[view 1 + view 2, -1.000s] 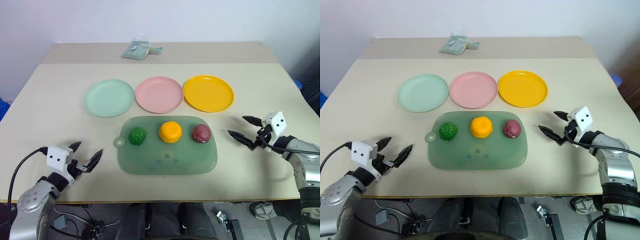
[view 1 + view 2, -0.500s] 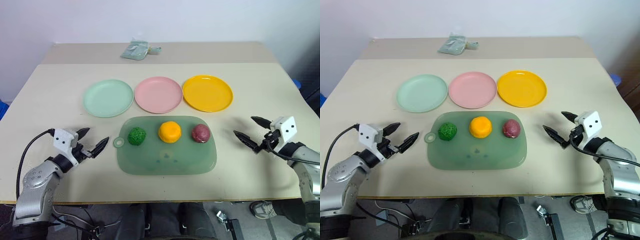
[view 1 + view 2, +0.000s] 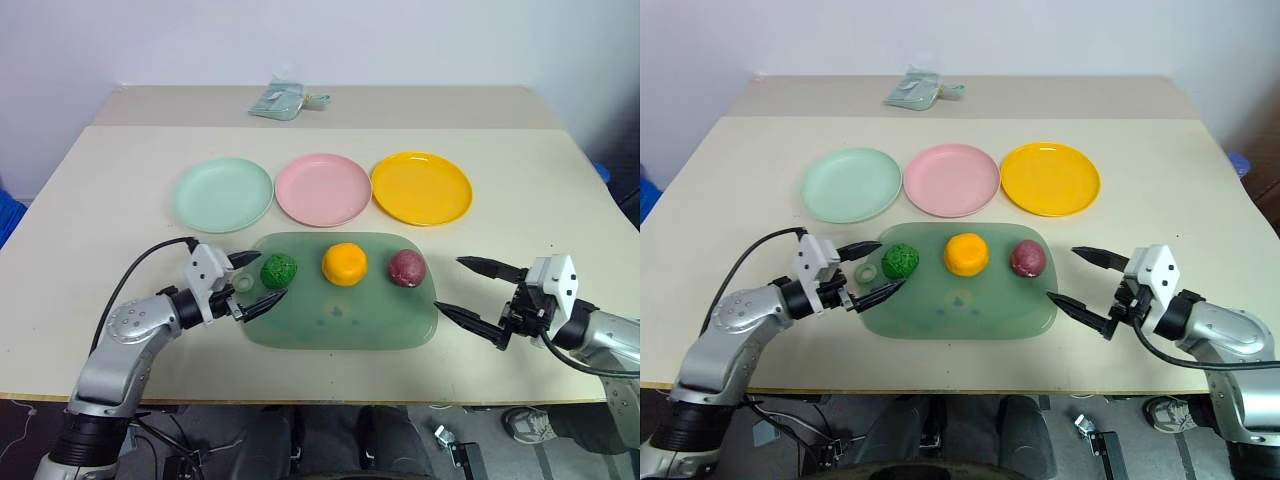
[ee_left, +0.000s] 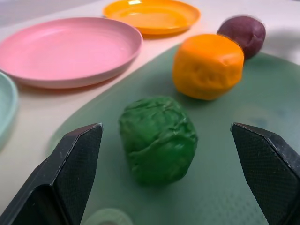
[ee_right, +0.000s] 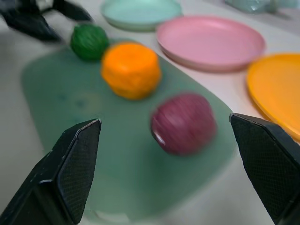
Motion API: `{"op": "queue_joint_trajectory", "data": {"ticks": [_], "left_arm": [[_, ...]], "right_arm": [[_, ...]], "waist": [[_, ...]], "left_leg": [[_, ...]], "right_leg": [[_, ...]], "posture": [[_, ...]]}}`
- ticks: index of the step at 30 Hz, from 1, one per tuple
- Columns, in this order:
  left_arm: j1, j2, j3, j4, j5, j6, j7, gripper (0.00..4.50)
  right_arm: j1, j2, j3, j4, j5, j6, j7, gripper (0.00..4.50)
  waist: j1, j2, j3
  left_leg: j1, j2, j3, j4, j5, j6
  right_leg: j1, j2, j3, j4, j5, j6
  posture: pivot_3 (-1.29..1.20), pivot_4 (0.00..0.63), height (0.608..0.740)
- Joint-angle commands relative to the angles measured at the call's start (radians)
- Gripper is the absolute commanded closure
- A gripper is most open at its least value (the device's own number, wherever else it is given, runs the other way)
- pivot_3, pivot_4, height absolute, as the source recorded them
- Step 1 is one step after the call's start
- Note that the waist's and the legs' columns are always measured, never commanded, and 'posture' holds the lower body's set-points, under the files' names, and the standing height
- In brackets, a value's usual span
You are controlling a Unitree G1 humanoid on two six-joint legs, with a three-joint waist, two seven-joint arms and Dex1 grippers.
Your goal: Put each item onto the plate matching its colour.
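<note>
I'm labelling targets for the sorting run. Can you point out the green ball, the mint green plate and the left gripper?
green ball (image 3: pixel 278 270), left eye view, middle of its bumpy top.
mint green plate (image 3: pixel 222 194), left eye view, bare centre of the dish.
left gripper (image 3: pixel 256 281), left eye view, midway between its open fingertips.

**Both arms reach in, fingers wide apart**

The left arm comes up from the table's near left corner and bends in toward the middle. Its left gripper (image 3: pixel 250 279) points to the right and a bit forward, with both black fingers spread wide (the green ball is between their tips). The right arm comes in from the near right corner. The right gripper (image 3: pixel 467 290) points to the left, low over the table, and its two long fingers are spread wide too, holding nothing.
</note>
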Motion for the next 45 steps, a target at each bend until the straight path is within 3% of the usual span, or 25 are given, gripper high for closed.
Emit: {"op": "queue_joint_trajectory", "data": {"ticks": [1, 3, 6, 8, 11, 14, 19, 24, 25, 28, 33, 39, 42, 45], "left_arm": [[-0.045, -0.017, -0.029, 0.024, 0.033, -0.003, 0.015, 0.0], [-0.074, -0.03, -0.037, 0.048, 0.051, 0.004, 0.034, 0.0], [-0.093, -0.042, -0.038, 0.059, 0.058, 0.001, 0.045, 0.82], [-0.101, -0.053, -0.031, 0.054, 0.059, 0.006, 0.063, 1.8], [-0.117, -0.076, 0.02, 0.054, 0.035, 0.026, 0.119, 1.8], [-0.235, -0.125, 0.114, 0.148, 0.083, 0.042, 0.323, 1.8], [-0.419, -0.153, 0.17, 0.357, 0.186, 0.074, 0.566, 1.8], [-0.539, -0.155, 0.152, 0.556, 0.234, 0.053, 0.61, 1.8], [-0.551, -0.157, 0.158, 0.58, 0.231, 0.052, 0.613, 1.17], [-0.565, -0.142, 0.157, 0.609, 0.235, 0.025, 0.589, 0.08], [-0.473, -0.082, 0.189, 0.512, 0.218, -0.038, 0.518, 0.08], [-0.277, -0.03, 0.233, 0.244, 0.067, -0.055, 0.312, 0.08], [-0.092, 0.045, 0.176, 0.008, -0.067, 0.025, 0.089, 0.08], [0.003, 0.088, 0.121, -0.107, -0.104, 0.072, 0.008, 0.08]], "right_arm": [[-0.011, 0.02, 0.032, -0.083, 0.011, 0.037, -0.053, 0.04], [-0.022, 0.029, 0.054, -0.109, 0.01, 0.058, -0.08, 0.04], [-0.035, 0.035, 0.073, -0.127, 0.007, 0.076, -0.104, 0.0], [-0.048, 0.038, 0.084, -0.134, 0.007, 0.086, -0.115, 0.0], [-0.075, 0.043, 0.102, -0.142, 0.007, 0.097, -0.134, 0.0], [-0.144, 0.069, 0.145, -0.152, 0.007, 0.112, -0.167, 0.0], [-0.269, 0.128, 0.226, -0.121, -0.034, 0.135, -0.233, 0.0], [-0.368, 0.179, 0.295, -0.078, -0.081, 0.175, -0.289, 0.0], [-0.379, 0.183, 0.304, -0.074, -0.09, 0.176, -0.293, 0.0], [-0.411, 0.188, 0.323, -0.071, -0.088, 0.215, -0.299, 0.0], [-0.438, 0.18, 0.374, -0.087, -0.117, 0.293, -0.317, 0.0], [-0.461, 0.198, 0.437, -0.057, -0.191, 0.318, -0.342, 0.0], [-0.484, 0.206, 0.499, -0.006, -0.247, 0.331, -0.345, 0.0], [-0.504, 0.216, 0.521, 0.035, -0.277, 0.371, -0.365, 0.0]], "waist": [[0.0, 0.0, 0.0], [0.0, 0.0, 0.0], [-0.001, 0.0, 0.0], [-0.001, 0.0, 0.0], [-0.001, 0.0, 0.0], [0.001, -0.002, 0.001], [-0.001, -0.003, 0.001], [0.0, -0.004, 0.001], [0.0, -0.004, 0.001], [-0.002, -0.004, 0.001], [-0.006, -0.005, 0.001], [-0.004, -0.005, 0.001], [-0.011, -0.005, 0.001], [-0.005, -0.005, 0.001]], "left_leg": [[0.0, 0.0, 0.0, 0.0, 0.0, 0.0], [0.0, 0.0, 0.0, 0.0, 0.0, 0.0], [0.0, 0.0, 0.0, 0.0, 0.0, 0.0], [0.0, 0.0, 0.0, 0.0, 0.0, 0.0], [0.0, 0.0, 0.0, 0.001, 0.0, 0.0], [-0.001, 0.0, -0.001, 0.002, 0.0, 0.0], [-0.001, -0.001, -0.001, 0.003, 0.001, 0.0], [-0.002, -0.001, -0.001, 0.003, 0.001, 0.0], [-0.003, -0.001, -0.001, 0.004, 0.001, 0.0], [-0.003, -0.001, -0.001, 0.004, 0.001, 0.0], [-0.003, 0.0, -0.001, 0.004, 0.001, 0.0], [-0.003, 0.0, 0.0, 0.004, 0.001, -0.001], [-0.003, 0.0, 0.0, 0.004, 0.001, -0.001], [-0.003, 0.0, -0.001, 0.004, 0.001, -0.001]], "right_leg": [[0.0, 0.0, 0.0, 0.0, 0.0, 0.0], [0.0, 0.0, 0.0, 0.0, 0.0, 0.0], [0.0, 0.002, 0.0, 0.0, 0.0, 0.0], [0.0, 0.002, 0.0, 0.0, 0.0, 0.0], [0.0, 0.003, 0.0, 0.0, 0.0, 0.0], [0.0, 0.003, 0.0, 0.001, 0.0, 0.0], [0.0, 0.005, -0.002, 0.002, 0.0, 0.001], [0.0, 0.005, -0.003, 0.003, 0.0, 0.001], [-0.001, 0.005, -0.003, 0.003, 0.0, 0.001], [-0.001, 0.005, -0.003, 0.003, 0.0, 0.001], [-0.001, 0.006, -0.003, 0.003, 0.0, 0.001], [-0.002, 0.005, -0.003, 0.003, 0.0, 0.001], [-0.002, 0.004, -0.003, 0.002, 0.0, 0.001], [-0.002, 0.004, -0.003, 0.002, 0.0, 0.0]], "posture": [[0.0, 0.15, 0.74], [0.0, 0.15, 0.74], [0.0, 0.15, 0.74], [0.0, 0.15, 0.74], [0.0, 0.15, 0.74], [0.0, 0.15, 0.74], [0.0, 0.15, 0.74], [0.0, 0.15, 0.74], [0.0, 0.15, 0.74], [0.0, 0.15, 0.74], [0.0, 0.15, 0.74], [0.0, 0.15, 0.74], [0.0, 0.15, 0.74], [0.0, 0.15, 0.74]]}}
